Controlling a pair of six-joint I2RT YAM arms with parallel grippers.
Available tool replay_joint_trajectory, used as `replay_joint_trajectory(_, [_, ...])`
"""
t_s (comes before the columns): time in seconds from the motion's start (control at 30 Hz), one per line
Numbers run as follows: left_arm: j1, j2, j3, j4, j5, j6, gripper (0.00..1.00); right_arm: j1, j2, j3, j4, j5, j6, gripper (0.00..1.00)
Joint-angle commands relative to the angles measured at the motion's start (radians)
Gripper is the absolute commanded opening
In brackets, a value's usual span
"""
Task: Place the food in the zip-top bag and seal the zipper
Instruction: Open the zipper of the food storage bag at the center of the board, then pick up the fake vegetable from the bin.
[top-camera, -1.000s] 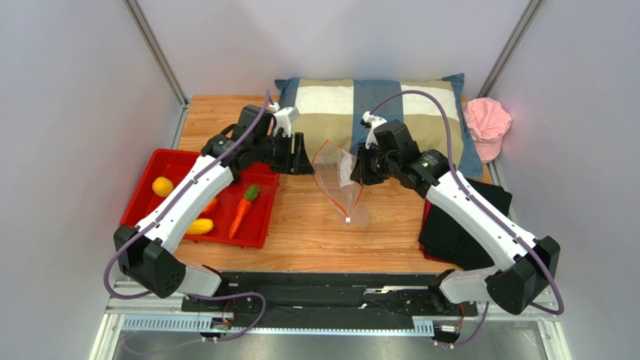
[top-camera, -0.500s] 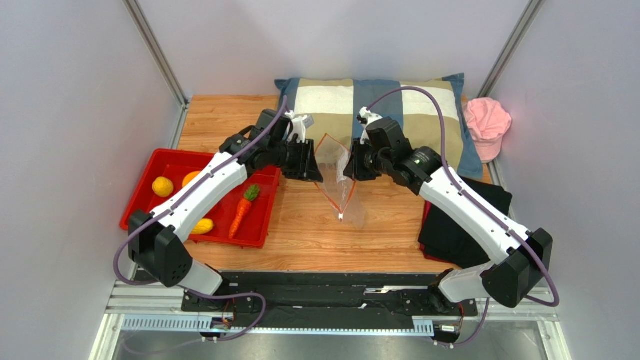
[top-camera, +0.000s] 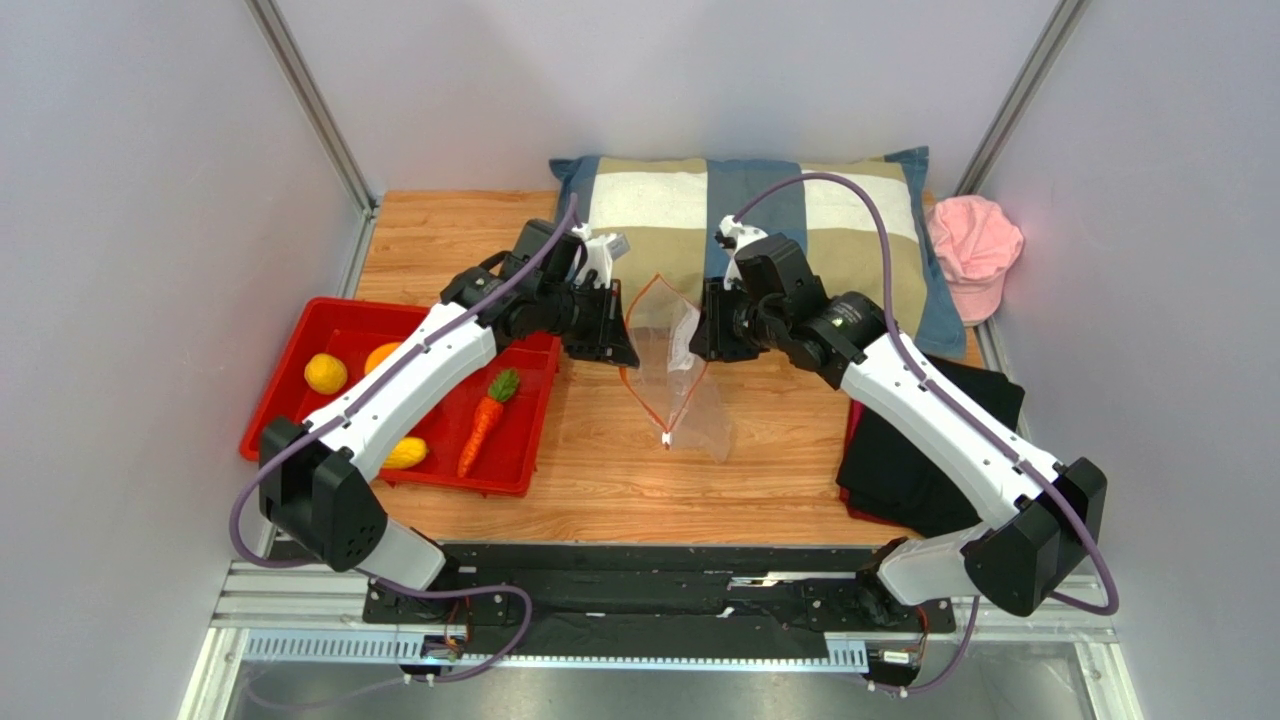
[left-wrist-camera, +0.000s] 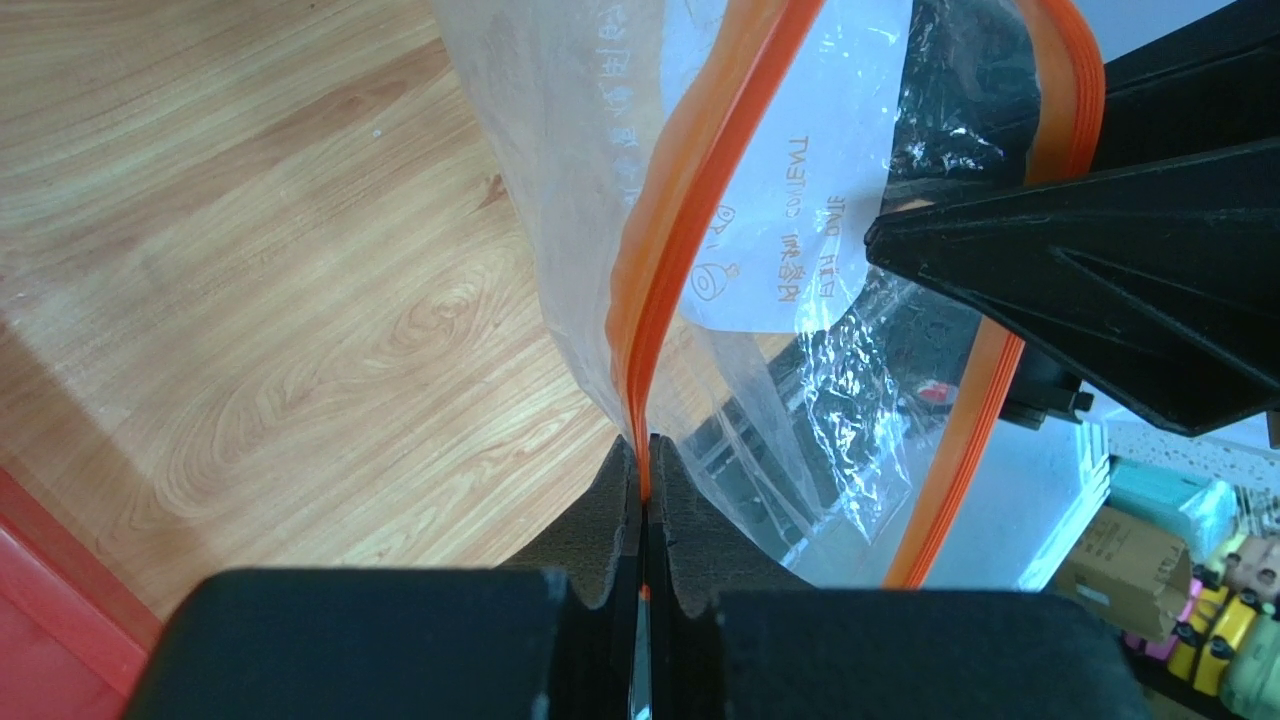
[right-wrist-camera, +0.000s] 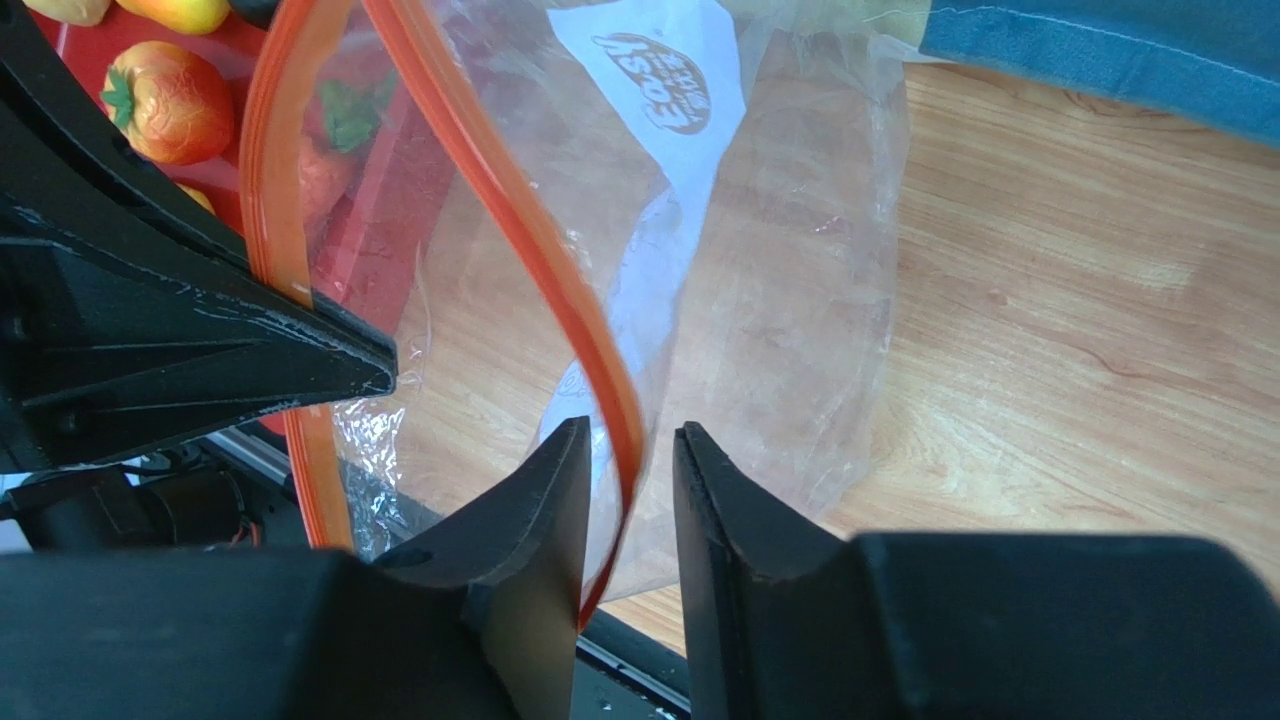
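Observation:
The clear zip-top bag (top-camera: 676, 383) hangs over the wooden table between both grippers, its mouth held apart. My left gripper (left-wrist-camera: 646, 450) is shut on the orange zipper (left-wrist-camera: 684, 225) at the bag's left edge. My right gripper (right-wrist-camera: 628, 435) is open, its jaws a little apart, with the other zipper strip (right-wrist-camera: 511, 210) loose between them. The white slider (top-camera: 666, 440) hangs at the bag's low corner. The food lies in the red tray (top-camera: 301, 323): a carrot (top-camera: 489, 416), a yellow fruit (top-camera: 325, 372), an orange one (top-camera: 382, 357) and another yellow piece (top-camera: 403, 452).
A checked pillow (top-camera: 751, 195) lies at the back of the table. A pink cap (top-camera: 974, 248) sits at the back right, and a black cloth (top-camera: 932, 450) lies under the right arm.
My left gripper moved right to the bag's left edge and shut on the zipper strip. My right gripper's jaws have parted from the other strip. The bag's low corner drifted left.

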Motion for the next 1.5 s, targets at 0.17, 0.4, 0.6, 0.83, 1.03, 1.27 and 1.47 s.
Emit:
replay_joint_trajectory(0.17, [0.088, 0.014, 0.064, -0.053, -0.034, 0.092, 0.0, -0.009, -0.047, 0.065, -0.086, 0.009, -0.105, 0.0])
replay_joint_trajectory(0.4, [0.131, -0.035, -0.003, -0.13, -0.217, 0.45, 0.0, -0.109, -0.09, 0.056, -0.205, 0.043, -0.183, 0.0])
replay_joint_trajectory(0.6, [0.128, -0.035, 0.009, -0.098, -0.056, 0.471, 0.31, -0.1, -0.083, 0.03, -0.146, -0.078, -0.108, 0.0])
replay_joint_trajectory(0.83, [0.185, -0.202, -0.06, -0.061, -0.021, 0.516, 0.99, -0.093, -0.07, 0.007, -0.083, -0.098, -0.03, 0.0])
replay_joint_trajectory(1.03, [0.36, -0.394, -0.197, -0.063, -0.08, 0.478, 0.99, -0.087, -0.073, -0.034, -0.055, -0.133, 0.034, 0.0])
replay_joint_trajectory(1.27, [0.372, -0.396, -0.34, -0.036, -0.258, 0.6, 0.99, -0.083, -0.067, -0.047, -0.009, -0.14, 0.042, 0.0])
replay_joint_trajectory(1.47, [0.374, -0.181, -0.306, -0.075, -0.283, 0.651, 0.88, -0.083, -0.07, -0.044, -0.005, -0.138, 0.037, 0.0])
